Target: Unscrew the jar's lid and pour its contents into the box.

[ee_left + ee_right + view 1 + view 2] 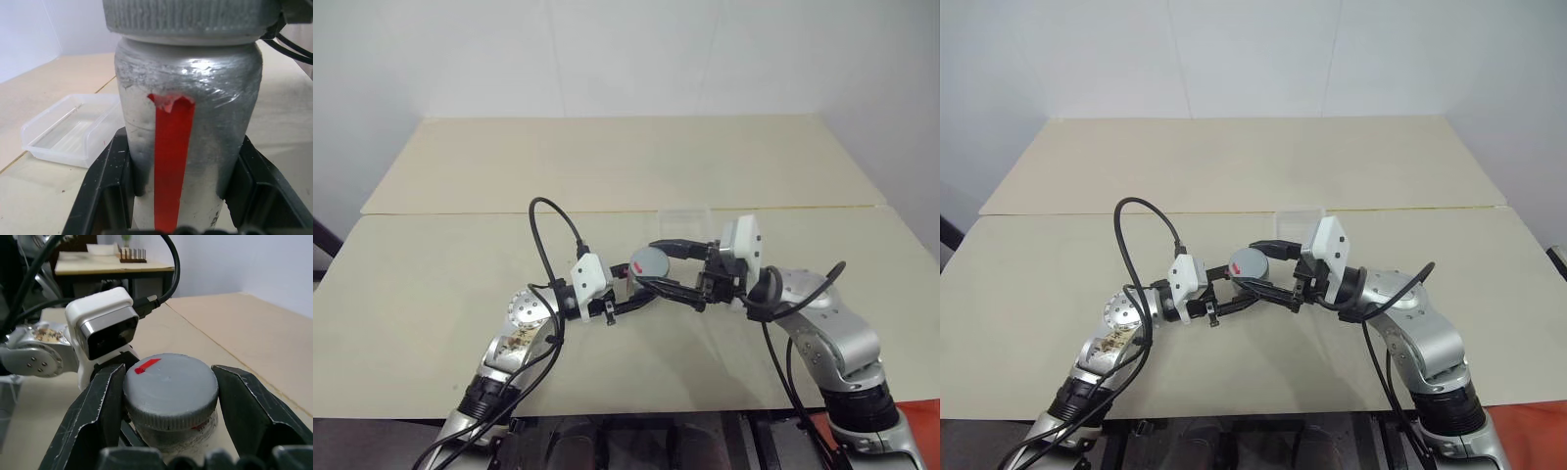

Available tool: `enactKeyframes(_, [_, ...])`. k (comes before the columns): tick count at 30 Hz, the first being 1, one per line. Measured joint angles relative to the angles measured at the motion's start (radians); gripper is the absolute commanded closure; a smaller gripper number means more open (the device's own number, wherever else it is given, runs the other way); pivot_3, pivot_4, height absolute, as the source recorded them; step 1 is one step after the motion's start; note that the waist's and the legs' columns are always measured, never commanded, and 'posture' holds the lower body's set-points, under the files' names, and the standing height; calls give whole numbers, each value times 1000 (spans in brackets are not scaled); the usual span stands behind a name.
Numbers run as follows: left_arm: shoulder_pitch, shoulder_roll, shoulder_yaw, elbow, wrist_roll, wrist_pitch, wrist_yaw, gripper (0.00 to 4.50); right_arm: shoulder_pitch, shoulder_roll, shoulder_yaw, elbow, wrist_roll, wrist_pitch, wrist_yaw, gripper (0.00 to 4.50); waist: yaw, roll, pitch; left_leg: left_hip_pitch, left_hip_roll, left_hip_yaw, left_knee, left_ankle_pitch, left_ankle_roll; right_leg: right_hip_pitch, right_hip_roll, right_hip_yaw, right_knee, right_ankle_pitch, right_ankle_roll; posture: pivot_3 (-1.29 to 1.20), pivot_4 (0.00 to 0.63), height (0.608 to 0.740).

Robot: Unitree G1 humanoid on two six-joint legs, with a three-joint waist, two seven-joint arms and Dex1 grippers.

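You see the left gripper [171, 215] low in the left wrist view, its two black fingers [105, 186] pressed against the body of a silvery jar [188, 127] with a red tape strip. The jar looks rigid, light and smooth, so it may slip or turn in the grip; take it low on the body. In the centre of the head view, the right gripper [168, 401] pinches the ribbed grey lid [171, 387], which is still seated on the jar. The ribbing should give purchase for twisting. Farther back, just above centre, the clear plastic box [683, 215] sits open on the tan table [636, 157], with nothing between it and the jar.
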Motion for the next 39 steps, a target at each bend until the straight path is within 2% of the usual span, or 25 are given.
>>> enactKeyframes(10, [27,10,-14,0,1,1,-8,2476,3,22,-61,0,116,10,-2,1728,2,0,0,0,0,0,0,0,0,0,0,0,0,0,0,0,150,740])
enactKeyframes(14, [24,12,-12,0,2,1,-5,2476,50,15,-138,-8,107,11,-100,1728,6,0,0,0,0,-1,0,0,0,0,0,-1,0,0,0,0,150,740])
enactKeyframes(18, [23,24,-6,1,5,1,8,2476,153,-62,-228,-30,58,50,-205,1728,6,0,0,0,0,0,0,0,1,0,-1,0,0,0,0,0,150,740])
enactKeyframes(21, [22,22,-6,2,11,0,17,2476,263,-172,-240,-84,-1,155,-269,1728,5,0,0,0,0,0,0,0,1,0,0,0,-1,0,0,0,150,740])
enactKeyframes(24, [20,15,-6,5,14,-8,26,2476,344,-223,-239,-95,-46,234,-312,1728,4,0,0,0,0,0,0,-1,1,1,-1,0,-2,0,0,0,150,740])
enactKeyframes(31, [6,1,-9,25,25,-29,27,2476,434,-243,-217,-113,-126,354,-387,1728,1,0,0,1,0,0,0,-1,2,1,-1,2,-3,0,0,0,150,740])
enactKeyframes(35, [4,1,-10,36,37,-29,28,2476,398,-232,-209,-125,-119,474,-421,1728,0,0,0,2,0,0,1,-2,3,3,-1,2,-3,0,0,0,150,740])
enactKeyframes(37, [4,1,-10,36,38,-29,28,2476,378,-231,-208,-124,-114,529,-428,1728,1,0,0,4,0,0,1,-5,9,5,-1,2,-3,0,0,0,150,740])
enactKeyframes(39, [4,1,-10,36,39,-31,28,2476,372,-231,-208,-123,-113,561,-432,997,2,0,0,5,0,0,1,-6,10,6,-1,2,-3,0,0,0,150,740])
